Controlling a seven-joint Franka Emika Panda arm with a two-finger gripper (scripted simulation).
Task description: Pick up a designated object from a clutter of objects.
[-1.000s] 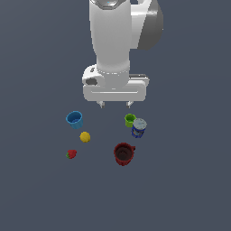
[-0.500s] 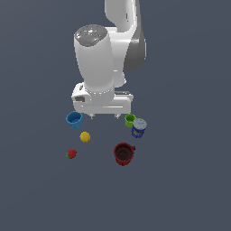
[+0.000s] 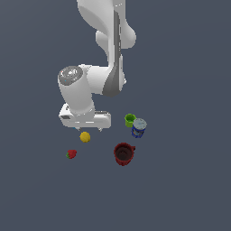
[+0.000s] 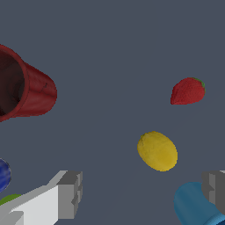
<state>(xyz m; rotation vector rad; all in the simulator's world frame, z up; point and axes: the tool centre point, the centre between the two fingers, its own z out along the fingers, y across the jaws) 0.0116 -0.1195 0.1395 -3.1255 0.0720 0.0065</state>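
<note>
The yellow lemon-like ball [image 3: 85, 137] lies on the grey floor, just below my hand in the exterior view. It also shows in the wrist view [image 4: 157, 150], a little ahead of the gap between my fingers. My gripper [image 3: 88, 129] is open and empty, above the floor, with one finger [image 4: 70, 193] on each side of the wrist view. The red strawberry [image 3: 71, 154] [image 4: 187, 91] lies beyond the ball. The blue cup [image 4: 197, 204] stands close to one finger; in the exterior view my hand hides it.
The dark red mug [image 3: 123, 154] [image 4: 24, 90] stands to the exterior view's right of the ball. The green cup [image 3: 130, 120] and the blue-and-white can [image 3: 139, 128] stand side by side further right. The can [image 4: 3, 173] and green cup [image 4: 9, 200] show at the wrist view's edge.
My arm has swung to the exterior view's left and my hand has come down over the blue cup, close to the yellow ball. The objects have not moved.
</note>
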